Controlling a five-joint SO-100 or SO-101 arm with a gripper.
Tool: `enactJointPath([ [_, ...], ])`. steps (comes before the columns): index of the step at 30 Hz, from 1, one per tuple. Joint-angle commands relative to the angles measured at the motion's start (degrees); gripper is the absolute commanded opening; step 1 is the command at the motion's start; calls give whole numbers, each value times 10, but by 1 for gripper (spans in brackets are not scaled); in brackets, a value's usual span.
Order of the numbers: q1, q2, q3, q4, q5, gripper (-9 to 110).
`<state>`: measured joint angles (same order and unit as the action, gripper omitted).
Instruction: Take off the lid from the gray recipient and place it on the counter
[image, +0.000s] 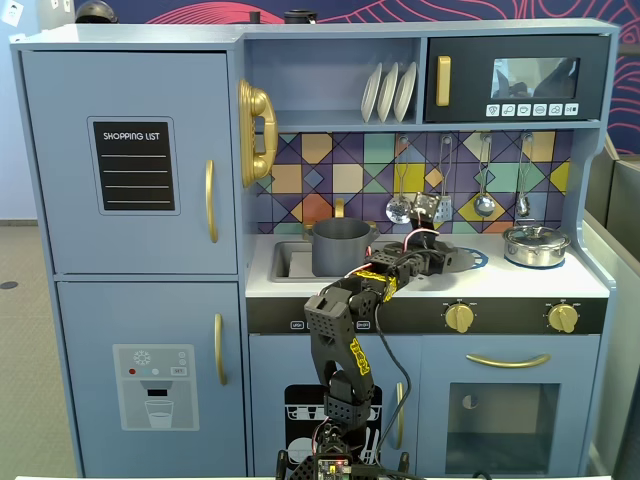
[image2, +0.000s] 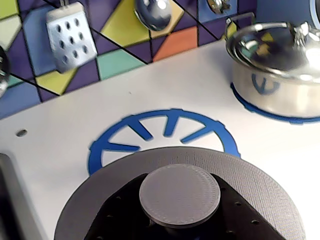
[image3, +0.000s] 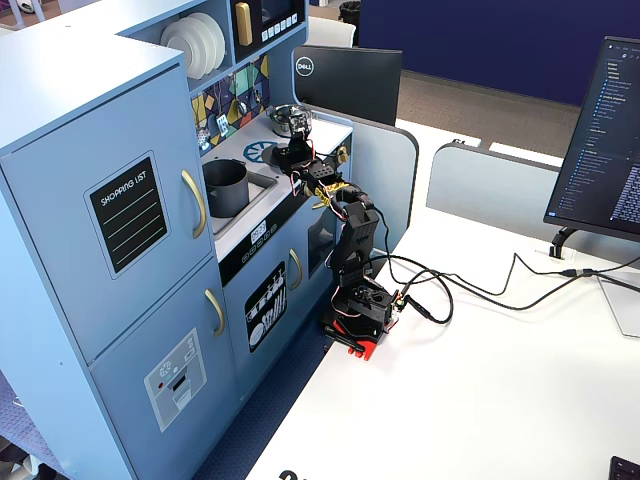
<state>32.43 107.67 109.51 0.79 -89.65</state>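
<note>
The gray recipient (image: 340, 247) stands open in the sink at the counter's left, also seen in a fixed view from the side (image3: 225, 187). My gripper (image2: 179, 217) is shut on the knob of the dark-gray lid (image2: 260, 182), with a black finger (image2: 125, 215) on each side of the knob. The lid (image: 457, 258) is held flat and low over the near part of the blue burner print (image2: 165, 125) on the pale counter (image2: 70, 135). I cannot tell whether it touches the counter. From the side the gripper (image3: 297, 155) reaches over the counter to the right of the pot.
A shiny silver pot (image2: 280, 75) with its own lid stands on the right burner (image: 536, 245). A slotted spatula (image2: 70, 35) and a ladle (image2: 152, 12) hang on the tiled back wall. The sink edge (image2: 7, 195) lies at the left.
</note>
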Motion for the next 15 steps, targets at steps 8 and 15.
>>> enactJointPath([
  [8, 5, -50, -1, -70, -11, 0],
  [15, 19, -44, 1, -90, 15, 21],
])
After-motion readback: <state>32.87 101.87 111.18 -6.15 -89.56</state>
